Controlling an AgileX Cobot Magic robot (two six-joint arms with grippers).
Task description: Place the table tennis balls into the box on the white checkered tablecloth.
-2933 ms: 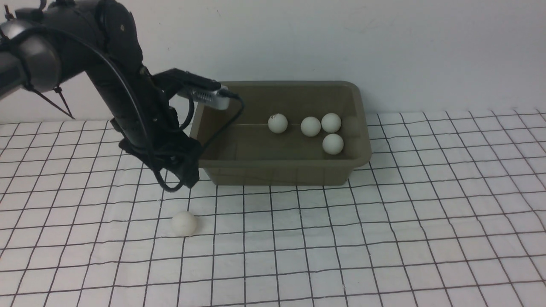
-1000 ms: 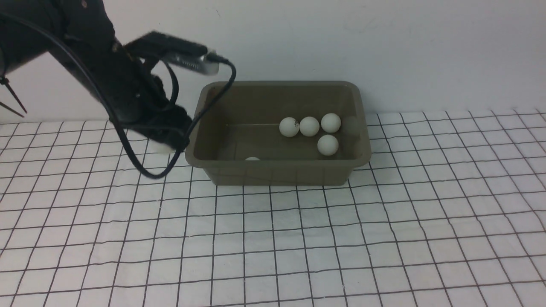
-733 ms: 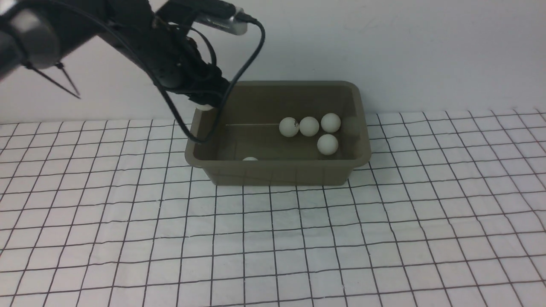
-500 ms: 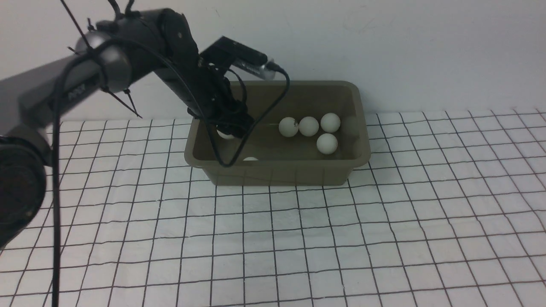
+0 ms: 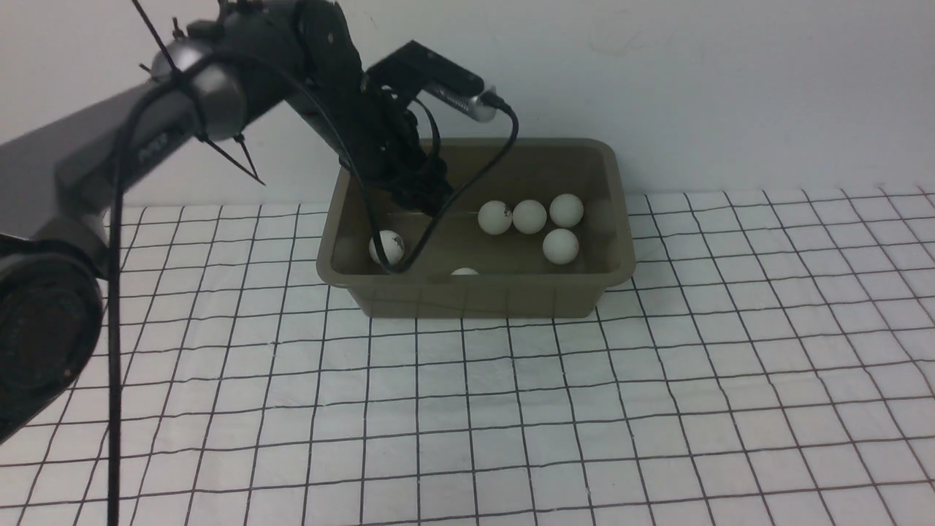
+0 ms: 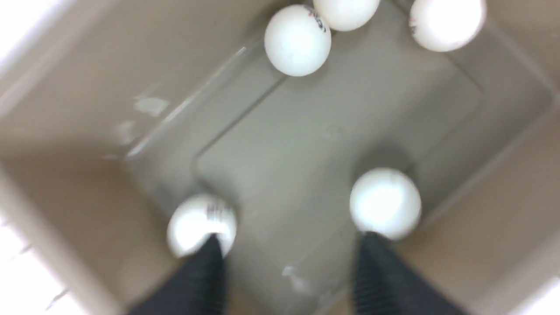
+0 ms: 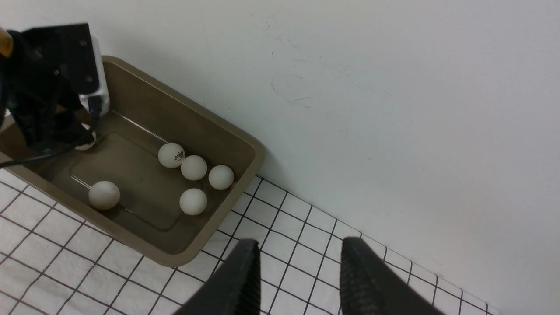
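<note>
The olive-brown box [image 5: 475,298] stands on the white checkered tablecloth [image 5: 511,409] by the back wall. Six white table tennis balls lie in it: one with a dark logo [image 5: 386,247] at the left end, one [image 5: 464,272] half hidden behind the front wall, and several clustered at the right [image 5: 529,216]. My left gripper [image 5: 424,201] hangs over the box's left half, open and empty. In the left wrist view [image 6: 288,245] two balls [image 6: 202,224] [image 6: 385,203] lie below its fingertips. My right gripper [image 7: 297,249] is open and empty, out of the front view.
A plain white wall rises right behind the box [image 7: 245,144]. The left arm's cable [image 5: 467,183] droops into the box. In the right wrist view the left arm [image 7: 43,87] covers the box's far end.
My left gripper lifted the last ball off the cloth, carried it over the box and opened. That ball now lies at the box's left end. The ball by the front wall rolled right.
</note>
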